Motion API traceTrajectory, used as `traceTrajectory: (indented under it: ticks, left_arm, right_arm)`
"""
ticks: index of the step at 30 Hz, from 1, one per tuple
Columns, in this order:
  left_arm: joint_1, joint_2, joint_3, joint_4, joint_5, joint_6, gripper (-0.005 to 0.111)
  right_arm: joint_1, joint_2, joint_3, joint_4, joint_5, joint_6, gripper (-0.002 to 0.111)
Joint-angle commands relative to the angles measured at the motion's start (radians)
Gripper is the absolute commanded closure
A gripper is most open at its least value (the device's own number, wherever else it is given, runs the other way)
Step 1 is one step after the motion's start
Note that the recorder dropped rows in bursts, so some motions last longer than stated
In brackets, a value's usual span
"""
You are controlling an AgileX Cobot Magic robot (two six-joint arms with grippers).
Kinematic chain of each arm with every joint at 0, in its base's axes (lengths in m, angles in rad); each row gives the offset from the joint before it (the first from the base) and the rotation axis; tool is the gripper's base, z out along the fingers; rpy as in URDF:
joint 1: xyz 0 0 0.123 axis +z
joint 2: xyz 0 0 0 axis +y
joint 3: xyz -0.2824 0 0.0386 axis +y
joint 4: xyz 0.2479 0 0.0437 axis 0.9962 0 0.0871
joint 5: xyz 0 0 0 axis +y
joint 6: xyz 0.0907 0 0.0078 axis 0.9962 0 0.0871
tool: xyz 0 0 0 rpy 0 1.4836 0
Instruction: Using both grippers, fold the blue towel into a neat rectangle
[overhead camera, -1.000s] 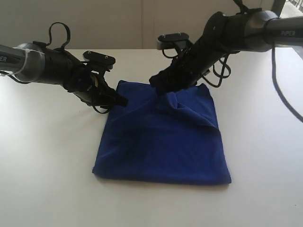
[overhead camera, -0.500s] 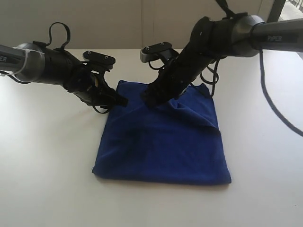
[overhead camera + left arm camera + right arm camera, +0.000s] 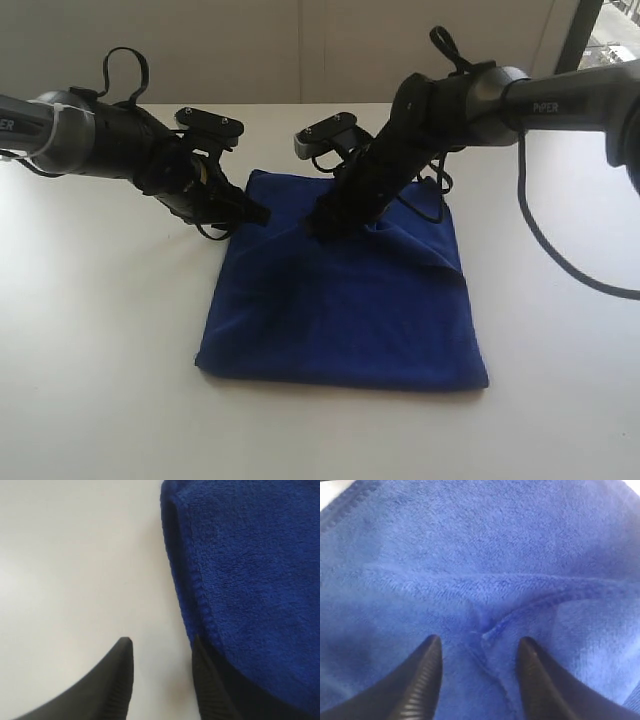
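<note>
The left gripper (image 3: 253, 214) sits at the far left corner of the blue towel (image 3: 340, 310), jaws spread over bare table (image 3: 100, 340), one finger against the hem (probably lining up a pinch). The towel lies flat mid-table. The right gripper (image 3: 322, 226) is low over its far part, jaws spread astride a raised crease, apparently to grasp it.

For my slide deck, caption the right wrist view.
Open right end effector straddling a raised, bunched fold in the towel.
</note>
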Motion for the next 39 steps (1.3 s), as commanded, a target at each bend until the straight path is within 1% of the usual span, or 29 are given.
traceTrajectory:
  ticks: [1,5,7,8,20,23,28,34,39]
  left_arm:
    - [-0.002,0.000,0.002,-0.007,0.010,-0.004,0.062]
    - [-0.002,0.000,0.002,-0.007,0.012,-0.004,0.062]
    - [-0.002,0.000,0.002,-0.007,0.012,-0.004,0.062]
    - [-0.002,0.000,0.002,-0.007,0.012,-0.004,0.062]
    - [-0.002,0.000,0.002,-0.007,0.012,-0.004,0.062]
    - [-0.002,0.000,0.002,-0.007,0.012,-0.004,0.062]
    - [-0.002,0.000,0.002,-0.007,0.012,-0.004,0.062]
    - [-0.002,0.000,0.002,-0.007,0.010,-0.004,0.062]
    - [-0.002,0.000,0.002,-0.007,0.006,-0.004,0.062]
  right_arm:
    - [0.000,-0.001,0.003,-0.009,-0.033,-0.015,0.075]
    - [0.000,0.005,0.003,-0.034,-0.038,-0.018,0.087]
    - [0.000,0.009,0.003,-0.053,-0.044,-0.018,0.098]
    - [0.000,0.009,0.003,-0.053,-0.053,-0.018,0.107]
    - [0.000,-0.074,0.003,-0.052,-0.048,-0.014,0.108]
    - [0.000,-0.074,0.003,-0.051,-0.037,-0.007,0.105]
    - [0.000,-0.074,0.003,-0.053,-0.041,-0.004,0.087]
    - [0.001,-0.074,0.003,-0.050,0.006,-0.004,0.084]
    - [0.015,-0.072,0.009,-0.050,-0.007,-0.011,0.073]
